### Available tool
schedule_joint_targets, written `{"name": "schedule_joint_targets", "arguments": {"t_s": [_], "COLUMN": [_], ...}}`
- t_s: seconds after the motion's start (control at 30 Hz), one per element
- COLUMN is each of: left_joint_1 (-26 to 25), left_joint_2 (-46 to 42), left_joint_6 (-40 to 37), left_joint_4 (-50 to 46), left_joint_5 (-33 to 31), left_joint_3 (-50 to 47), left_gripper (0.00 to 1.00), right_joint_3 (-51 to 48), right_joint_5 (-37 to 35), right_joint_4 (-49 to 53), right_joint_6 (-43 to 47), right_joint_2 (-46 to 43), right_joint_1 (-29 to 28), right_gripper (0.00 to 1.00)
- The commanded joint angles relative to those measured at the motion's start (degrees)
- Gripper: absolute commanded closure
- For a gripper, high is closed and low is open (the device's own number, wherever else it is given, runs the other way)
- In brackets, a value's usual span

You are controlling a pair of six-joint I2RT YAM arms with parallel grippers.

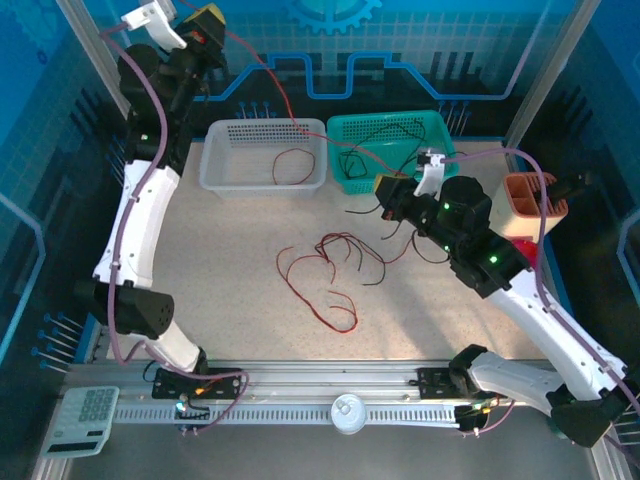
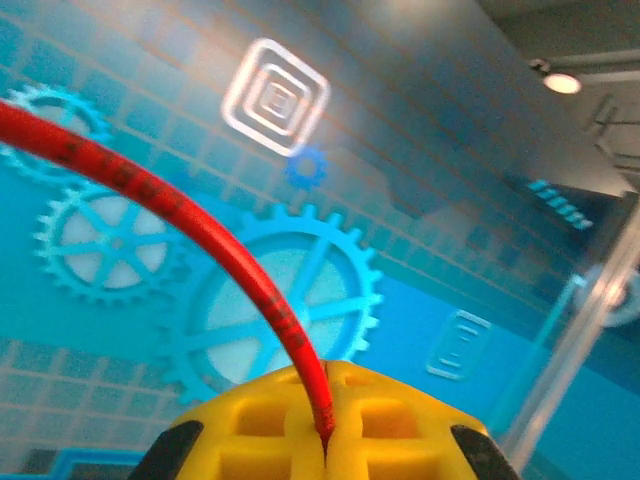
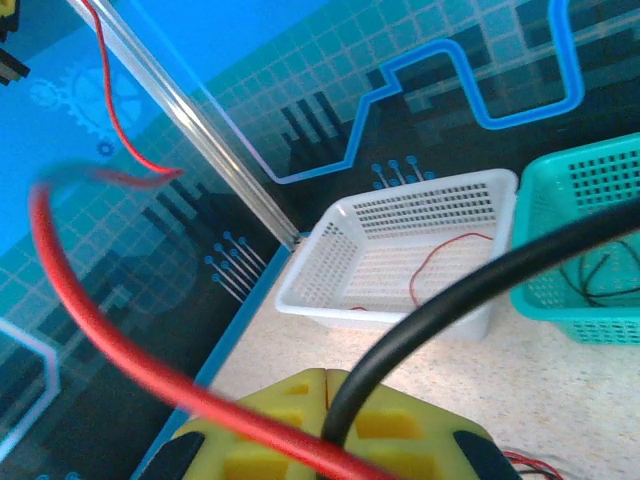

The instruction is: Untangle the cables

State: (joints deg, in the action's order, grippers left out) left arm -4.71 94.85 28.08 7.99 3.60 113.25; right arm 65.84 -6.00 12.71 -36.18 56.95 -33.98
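My left gripper (image 1: 205, 22) is raised high at the back left, its yellow fingers (image 2: 260, 430) shut on a red cable (image 2: 180, 215). That red cable (image 1: 272, 78) runs across to my right gripper over the white basket (image 1: 225, 170), where a red loop (image 1: 290, 165) lies. My right gripper (image 1: 383, 190) hovers in front of the teal basket (image 1: 435, 125). It is shut on a black cable (image 3: 470, 290), and a red strand (image 3: 90, 320) crosses over its fingers (image 3: 400, 430). A tangle of red and black cables (image 1: 325, 265) lies on the table's middle.
Black wires (image 1: 375, 145) lie in the teal basket. An orange holder (image 1: 525, 200) stands at the right edge, behind the right arm. A calculator (image 1: 85, 415) and a white round cap (image 1: 348, 412) sit on the near rail. Clear posts frame the back corners.
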Motion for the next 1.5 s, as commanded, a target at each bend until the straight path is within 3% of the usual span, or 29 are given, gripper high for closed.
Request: {"name": "schedule_joint_targets", "arguments": {"t_s": [0.0,0.2,0.57,1.1,1.47], "left_joint_1": [2.82,4.53,4.72,4.72,4.8], "left_joint_2": [2.33,5.97,17.61,20.49,25.91], "left_joint_6": [-1.2,-1.79,-2.31,0.23,0.31], "left_joint_4": [0.5,0.07,-4.64,3.59,2.3], "left_joint_5": [-4.03,-4.35,0.8,2.45,3.32], "left_joint_3": [2.64,4.7,20.2,8.85,16.28], "left_gripper": [1.0,1.0,1.0,1.0,1.0], "right_joint_3": [0.57,2.01,2.98,3.5,5.69], "right_joint_5": [-1.62,-2.95,0.31,3.74,5.42], "right_joint_4": [3.11,5.92,7.68,8.99,8.13], "right_joint_6": [1.81,3.73,5.77,6.57,6.78], "right_joint_2": [-2.55,-5.29,-5.09,-4.04,-0.82], "right_joint_1": [1.24,2.67,3.84,5.03,5.17], "right_gripper": [1.0,1.0,1.0,1.0,1.0]}}
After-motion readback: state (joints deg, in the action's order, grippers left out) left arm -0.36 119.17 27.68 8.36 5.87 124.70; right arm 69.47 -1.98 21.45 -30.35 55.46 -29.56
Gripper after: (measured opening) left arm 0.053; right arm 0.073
